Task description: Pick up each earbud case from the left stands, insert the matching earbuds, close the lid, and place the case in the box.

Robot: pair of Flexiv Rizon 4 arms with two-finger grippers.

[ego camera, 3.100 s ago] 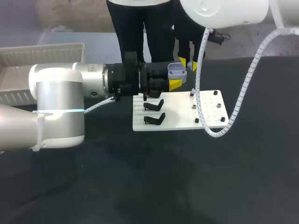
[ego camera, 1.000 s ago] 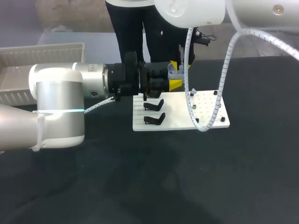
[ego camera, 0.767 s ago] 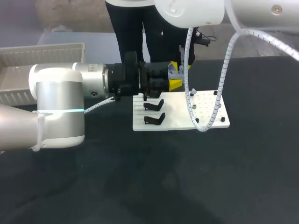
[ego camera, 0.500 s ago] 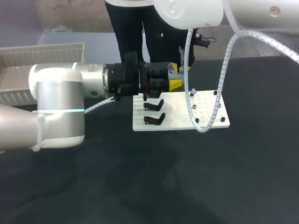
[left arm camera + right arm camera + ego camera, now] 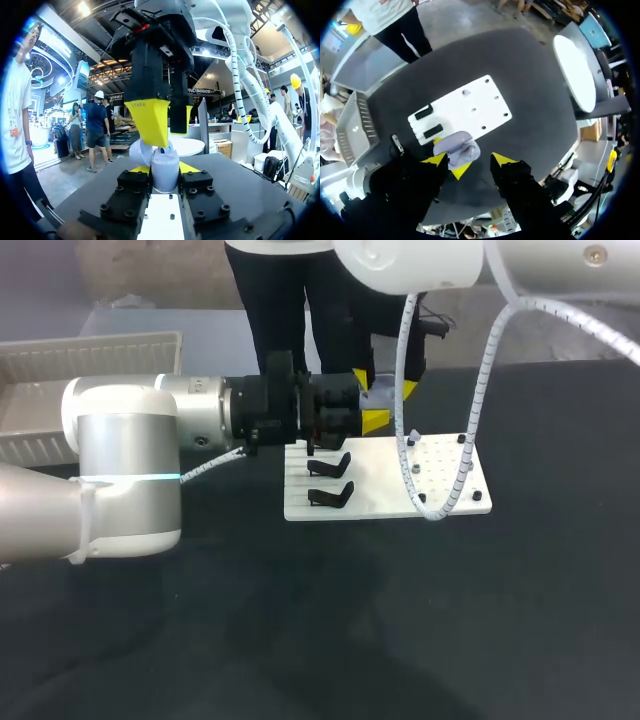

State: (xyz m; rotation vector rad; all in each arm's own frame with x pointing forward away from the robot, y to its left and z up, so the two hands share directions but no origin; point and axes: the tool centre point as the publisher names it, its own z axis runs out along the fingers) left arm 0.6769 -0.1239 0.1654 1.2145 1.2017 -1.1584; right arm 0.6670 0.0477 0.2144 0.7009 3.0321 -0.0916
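My left gripper [image 5: 164, 172] is clamped on the lavender earbud case [image 5: 165, 161], held over the far edge of the white board [image 5: 445, 485]. The head view barely shows the case. The right wrist view has it below my right gripper [image 5: 469, 159], whose fingers are spread wide.

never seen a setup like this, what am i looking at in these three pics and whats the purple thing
These are two robot arms working at a dark table. One picture looks down from above and behind the robot. The two round ones come from a camera on each arm's wrist. The left gripper grips the purple thing, a lavender earbud case, between its yellow-tipped fingers. The right gripper hangs open just above it. On the table lies a white board with two black stands, and a white box sits at the far left.
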